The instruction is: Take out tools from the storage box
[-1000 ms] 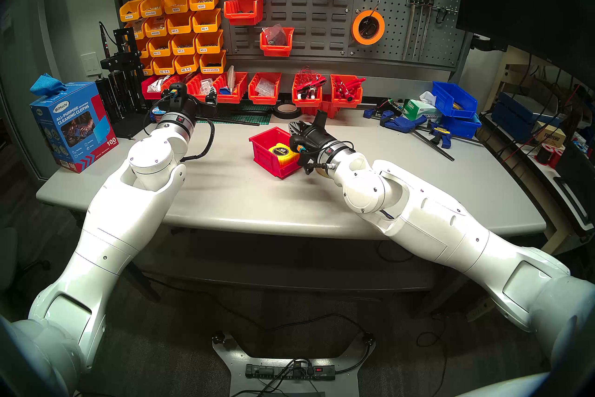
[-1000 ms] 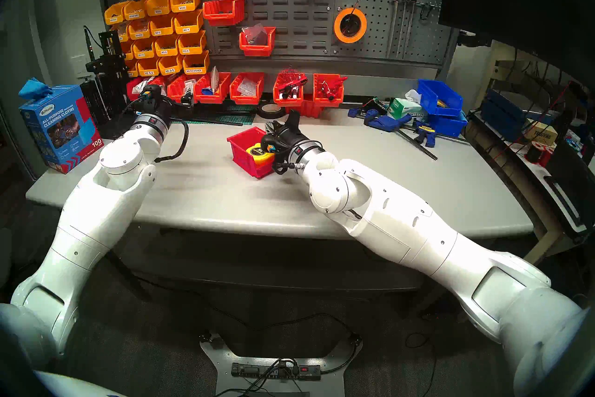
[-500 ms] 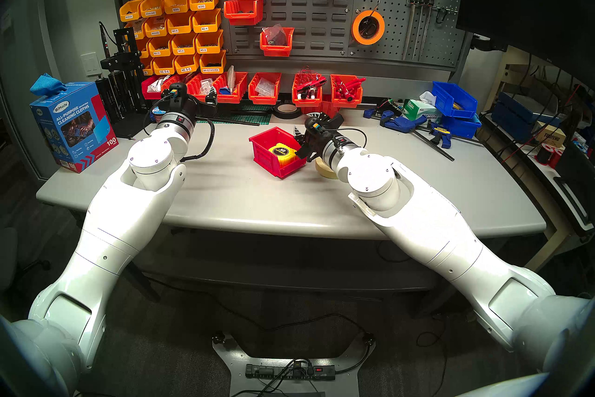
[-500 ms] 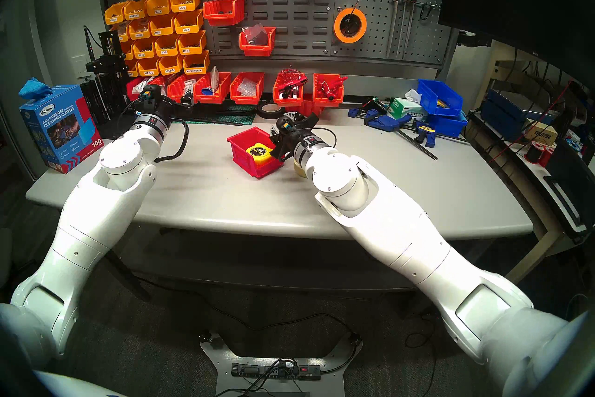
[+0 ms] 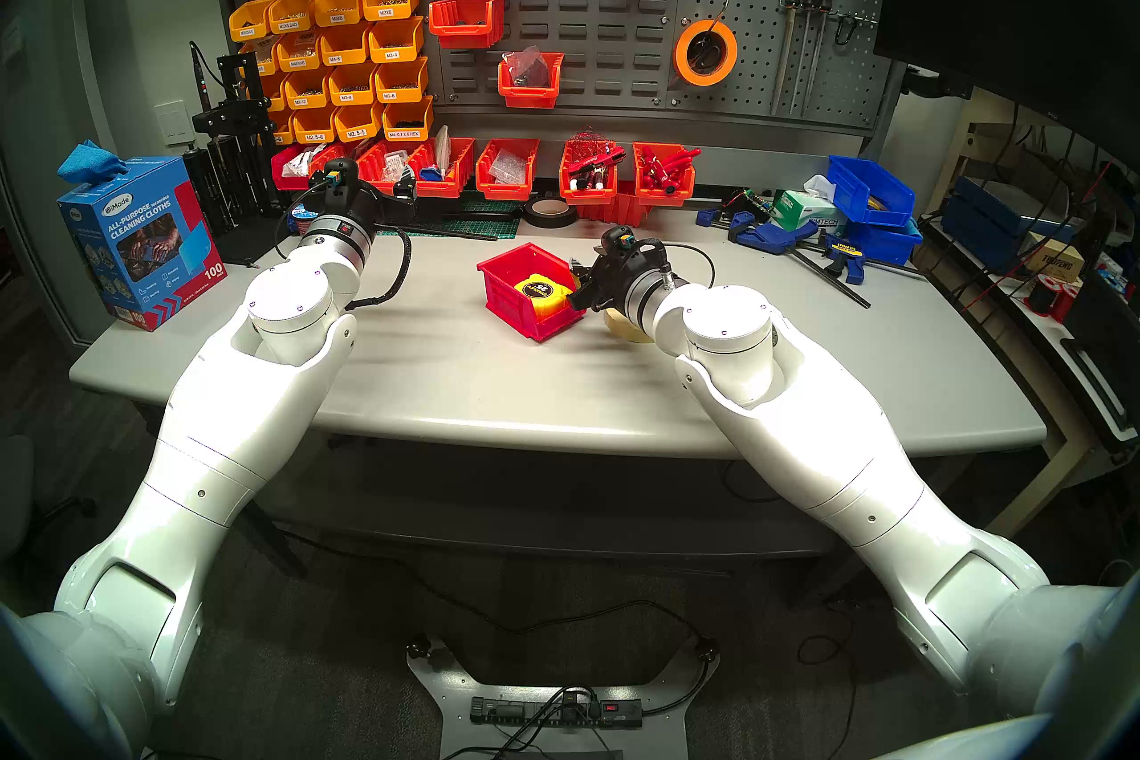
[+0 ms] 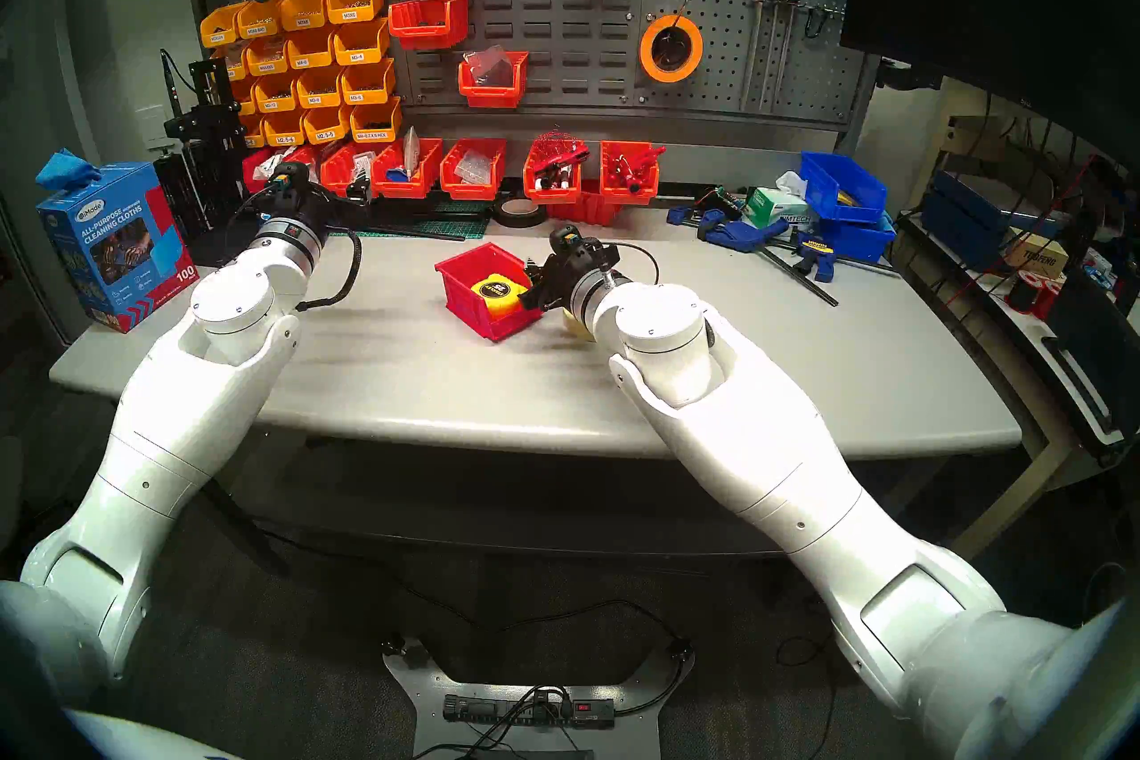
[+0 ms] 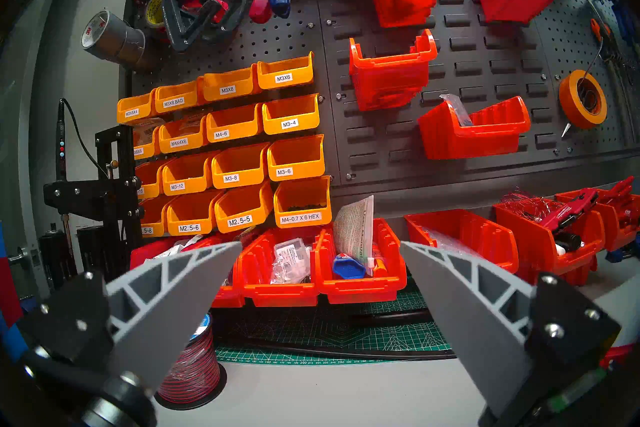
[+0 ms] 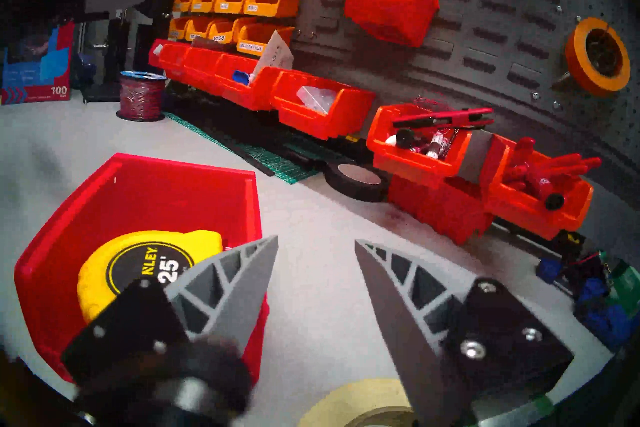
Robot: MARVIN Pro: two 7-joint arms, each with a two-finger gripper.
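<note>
Rolling over since a second ago, the right gripper (image 5: 577, 271) now sits level at the right wall of the red storage box (image 5: 503, 277), and its fingers have spread apart with nothing between them. From the left head view, the yellow tape measure (image 5: 538, 291) lies flat inside the box, label up. The cream masking-tape roll (image 5: 620, 322) rests on the table (image 5: 432, 370) just right of the box, half hidden under the right wrist, so by my reading one tool is out and one is left. The left gripper (image 5: 404, 185) hangs well left of the box, up near the row of orange-red bins (image 5: 506, 173).

Over to the right head view: same story, the tape measure (image 6: 495, 290) inside the box (image 6: 459, 277), the cream roll (image 6: 577, 326) peeking out beside it.

Left wrist view: fingers (image 7: 180, 284) wide apart and empty, facing the yellow parts bins (image 7: 235, 145), box out of sight.

Right wrist view: the jaws stand parted, one finger (image 8: 228, 280) over the box's near wall, the tape measure (image 8: 145, 263) just left of it, the cream roll (image 8: 360, 402) below. A black tape roll (image 8: 356, 178) sits beyond the box, clear of the reach. That wall looks like the one obstacle for the next grab.
</note>
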